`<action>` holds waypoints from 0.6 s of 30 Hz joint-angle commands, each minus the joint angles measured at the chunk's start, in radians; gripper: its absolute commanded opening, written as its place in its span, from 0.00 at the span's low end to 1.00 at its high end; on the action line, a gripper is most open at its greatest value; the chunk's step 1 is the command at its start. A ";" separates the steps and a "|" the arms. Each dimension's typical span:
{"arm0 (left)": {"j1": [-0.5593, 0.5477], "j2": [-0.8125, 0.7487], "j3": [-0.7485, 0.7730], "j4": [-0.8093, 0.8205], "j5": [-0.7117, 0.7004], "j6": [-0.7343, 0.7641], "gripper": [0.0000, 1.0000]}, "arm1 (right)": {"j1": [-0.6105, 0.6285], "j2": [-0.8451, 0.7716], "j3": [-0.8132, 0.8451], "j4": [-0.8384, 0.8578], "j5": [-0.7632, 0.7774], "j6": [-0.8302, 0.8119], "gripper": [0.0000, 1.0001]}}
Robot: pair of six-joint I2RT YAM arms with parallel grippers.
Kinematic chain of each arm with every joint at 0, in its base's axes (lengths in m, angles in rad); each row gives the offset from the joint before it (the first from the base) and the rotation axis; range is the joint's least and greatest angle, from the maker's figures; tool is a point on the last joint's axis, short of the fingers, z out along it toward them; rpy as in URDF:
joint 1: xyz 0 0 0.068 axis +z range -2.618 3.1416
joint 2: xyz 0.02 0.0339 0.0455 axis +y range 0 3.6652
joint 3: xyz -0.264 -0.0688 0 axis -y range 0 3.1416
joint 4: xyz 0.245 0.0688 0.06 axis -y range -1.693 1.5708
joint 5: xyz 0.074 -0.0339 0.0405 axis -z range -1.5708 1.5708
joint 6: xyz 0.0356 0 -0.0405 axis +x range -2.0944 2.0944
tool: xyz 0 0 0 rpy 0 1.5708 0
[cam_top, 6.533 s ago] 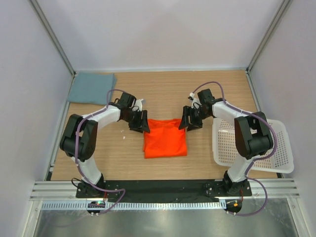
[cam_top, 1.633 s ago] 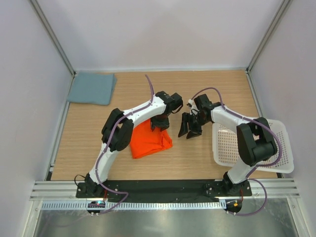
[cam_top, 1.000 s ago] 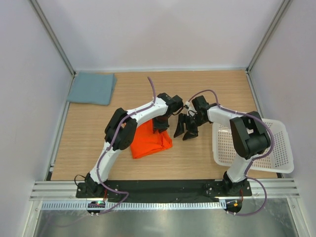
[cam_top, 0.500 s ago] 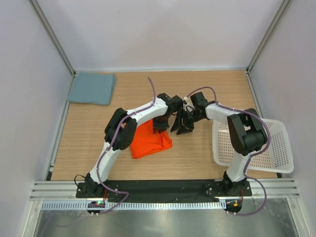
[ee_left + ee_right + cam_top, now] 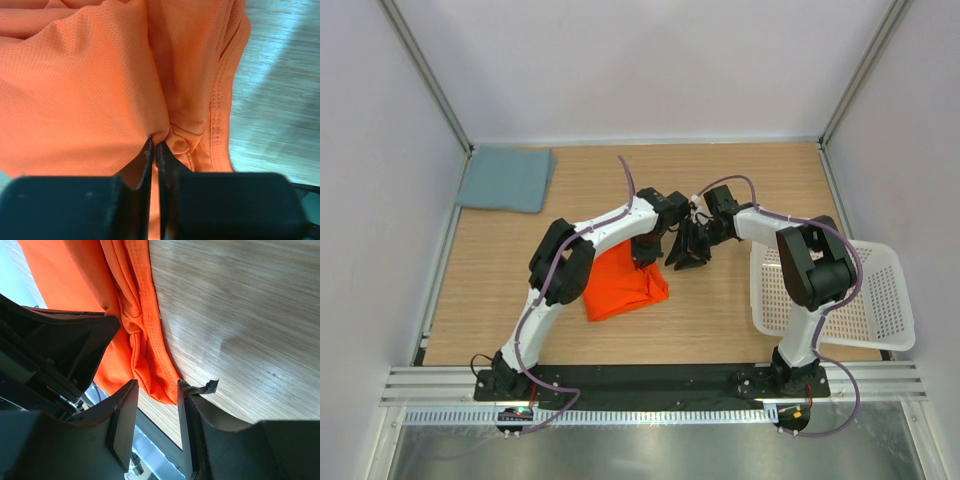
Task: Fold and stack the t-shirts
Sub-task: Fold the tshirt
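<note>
The orange t-shirt (image 5: 616,287) lies bunched and part-folded on the wooden table, left of centre. My left gripper (image 5: 649,254) is at its upper right corner, shut on a pinch of the orange fabric (image 5: 100,90), as the left wrist view (image 5: 154,144) shows. My right gripper (image 5: 680,254) is right beside it, open, with the shirt's hemmed edge (image 5: 142,355) between its spread fingers in the right wrist view (image 5: 156,390). The grey-blue t-shirt (image 5: 507,178) lies folded flat at the back left corner.
A white perforated basket (image 5: 885,300) stands at the right edge of the table, empty, beside the right arm's elbow. The two wrists are close together over the table's middle. Frame posts and white walls bound the table.
My right gripper has moved left to the orange shirt's edge, close to my left gripper. The left gripper has moved a little, turned and shut on the fabric. Earlier the shirt lay flat and square.
</note>
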 commanded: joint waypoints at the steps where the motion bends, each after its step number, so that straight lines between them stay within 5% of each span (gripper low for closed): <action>1: 0.004 -0.048 -0.005 0.015 0.005 0.011 0.03 | -0.004 0.002 0.019 0.029 -0.024 0.010 0.43; 9: 0.011 -0.095 -0.009 0.010 -0.015 0.018 0.00 | 0.031 0.039 0.067 0.038 -0.086 0.011 0.41; 11: 0.010 -0.118 -0.029 0.024 -0.011 0.023 0.00 | 0.045 0.053 0.083 0.047 -0.105 0.033 0.34; 12: 0.011 -0.135 -0.040 0.051 -0.008 0.031 0.00 | 0.054 0.071 0.087 0.070 -0.110 0.045 0.19; 13: 0.011 -0.164 -0.054 0.065 -0.007 0.037 0.00 | 0.058 0.079 0.087 0.087 -0.115 0.080 0.15; 18: 0.011 -0.223 -0.098 0.093 0.000 0.054 0.00 | 0.072 0.121 0.083 0.176 -0.133 0.139 0.11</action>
